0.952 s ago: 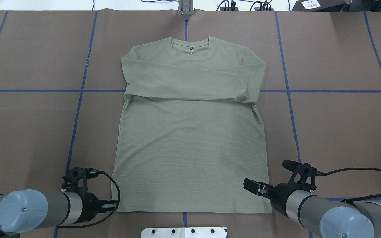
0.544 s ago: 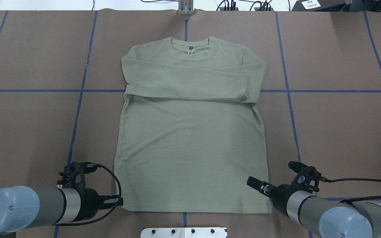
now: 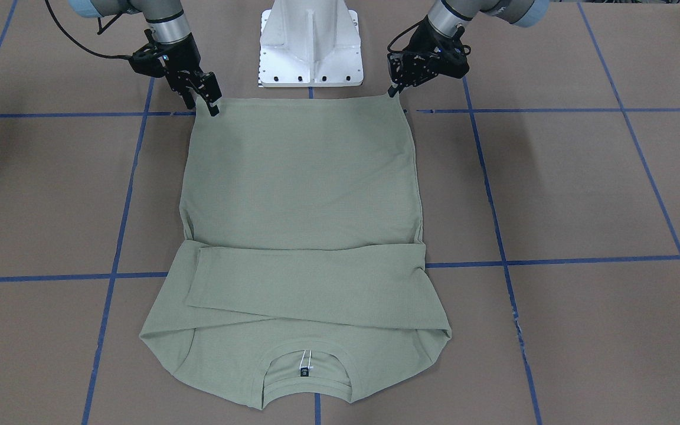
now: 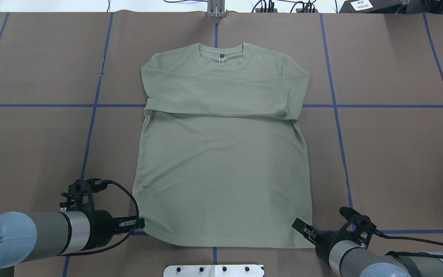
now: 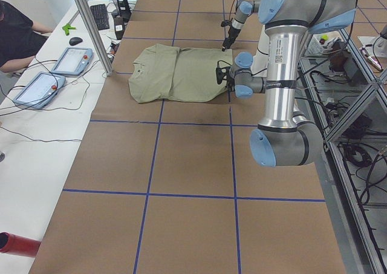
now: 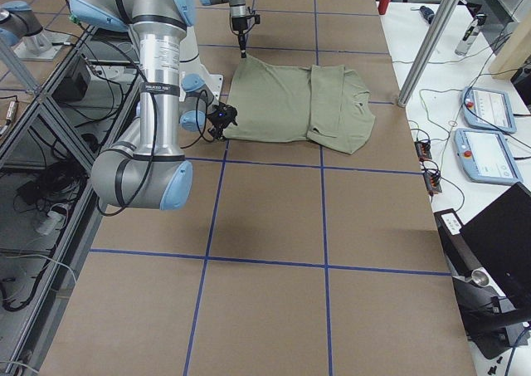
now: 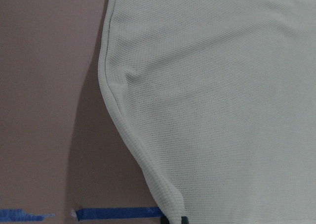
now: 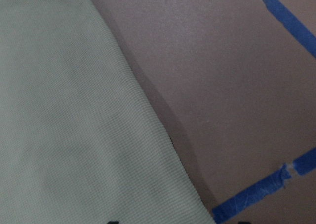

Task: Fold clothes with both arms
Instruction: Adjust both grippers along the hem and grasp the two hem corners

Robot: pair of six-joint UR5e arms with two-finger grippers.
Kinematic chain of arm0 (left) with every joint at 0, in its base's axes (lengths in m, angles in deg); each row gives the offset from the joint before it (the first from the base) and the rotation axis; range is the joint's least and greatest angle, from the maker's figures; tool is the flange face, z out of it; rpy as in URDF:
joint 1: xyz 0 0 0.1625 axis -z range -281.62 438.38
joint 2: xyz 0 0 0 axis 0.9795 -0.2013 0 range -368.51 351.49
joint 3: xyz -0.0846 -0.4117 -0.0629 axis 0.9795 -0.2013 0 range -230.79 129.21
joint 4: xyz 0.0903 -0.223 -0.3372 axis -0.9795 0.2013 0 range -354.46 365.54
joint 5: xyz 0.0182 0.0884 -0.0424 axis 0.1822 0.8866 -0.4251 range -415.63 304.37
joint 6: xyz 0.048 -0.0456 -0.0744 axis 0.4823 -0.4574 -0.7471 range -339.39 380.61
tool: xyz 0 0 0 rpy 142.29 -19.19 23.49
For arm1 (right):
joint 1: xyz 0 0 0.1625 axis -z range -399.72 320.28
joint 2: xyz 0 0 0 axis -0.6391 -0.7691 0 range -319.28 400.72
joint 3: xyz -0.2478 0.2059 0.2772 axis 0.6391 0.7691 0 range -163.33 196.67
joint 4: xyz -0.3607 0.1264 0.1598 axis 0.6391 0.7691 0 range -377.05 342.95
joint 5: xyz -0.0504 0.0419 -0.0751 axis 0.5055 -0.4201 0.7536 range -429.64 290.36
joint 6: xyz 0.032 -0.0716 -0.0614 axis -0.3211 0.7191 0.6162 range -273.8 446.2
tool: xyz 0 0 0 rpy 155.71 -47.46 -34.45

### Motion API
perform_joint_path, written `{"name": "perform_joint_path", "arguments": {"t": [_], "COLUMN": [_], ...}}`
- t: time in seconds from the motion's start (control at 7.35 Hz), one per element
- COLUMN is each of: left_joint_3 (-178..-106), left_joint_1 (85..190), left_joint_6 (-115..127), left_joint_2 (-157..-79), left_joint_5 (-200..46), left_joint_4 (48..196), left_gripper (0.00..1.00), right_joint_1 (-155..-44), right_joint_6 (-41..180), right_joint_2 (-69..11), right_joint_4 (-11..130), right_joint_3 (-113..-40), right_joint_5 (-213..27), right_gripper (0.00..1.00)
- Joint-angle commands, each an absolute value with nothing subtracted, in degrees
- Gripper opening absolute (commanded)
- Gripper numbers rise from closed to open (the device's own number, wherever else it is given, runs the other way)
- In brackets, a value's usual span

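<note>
We see the left tool [image 4: 140, 223] pinching a hem corner of the shirt [image 4: 221, 154] — the right tool [image 4: 302, 229] open at the other.

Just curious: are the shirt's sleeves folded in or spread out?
Folded in: both sleeves lie across the shirt, just below its collar.

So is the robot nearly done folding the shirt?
Not yet. The sleeves already lie folded across the chest of the shirt. The left hand and right hand are at its bottom corners; only the left grips so far. Folding the body up is left.
</note>
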State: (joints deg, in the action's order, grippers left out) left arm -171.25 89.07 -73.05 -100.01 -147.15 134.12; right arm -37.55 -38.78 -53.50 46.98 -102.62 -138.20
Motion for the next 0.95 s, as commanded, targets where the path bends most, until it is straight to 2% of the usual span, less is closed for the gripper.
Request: {"name": "perform_joint_path", "arguments": {"t": [0.0,0.14,0.41,0.68,0.82], "left_joint_3": [-171.2,-171.29,-171.2,-171.2,-171.2], "left_joint_1": [89.11,89.11,89.02,88.93,88.93], "left_joint_6": [-73.08,-73.08,-73.08,-73.08,-72.91], "left_joint_2": [-99.92,-99.92,-99.83,-100.09,-100.01], "left_joint_5": [-146.86,-146.86,-146.86,-146.86,-147.04], "left_joint_4": [134.12,134.12,134.12,134.12,134.12], "left_gripper": [0.0,0.0,0.0,0.0,0.0], "right_joint_1": [-35.69,-35.07,-34.8,-34.54,-34.8], "right_joint_6": [-39.57,-39.57,-39.4,-38.79,-38.17], "right_joint_2": [-53.41,-53.41,-53.59,-53.33,-53.33], "right_joint_4": [47.73,47.82,48.34,55.43,61.73], "right_joint_3": [-102.77,-103.99,-104.79,-105.66,-111.16], "right_joint_5": [-136.88,-136.88,-136.79,-136.88,-137.66], "right_gripper": [0.83,0.63,0.0,0.0,0.0]}}
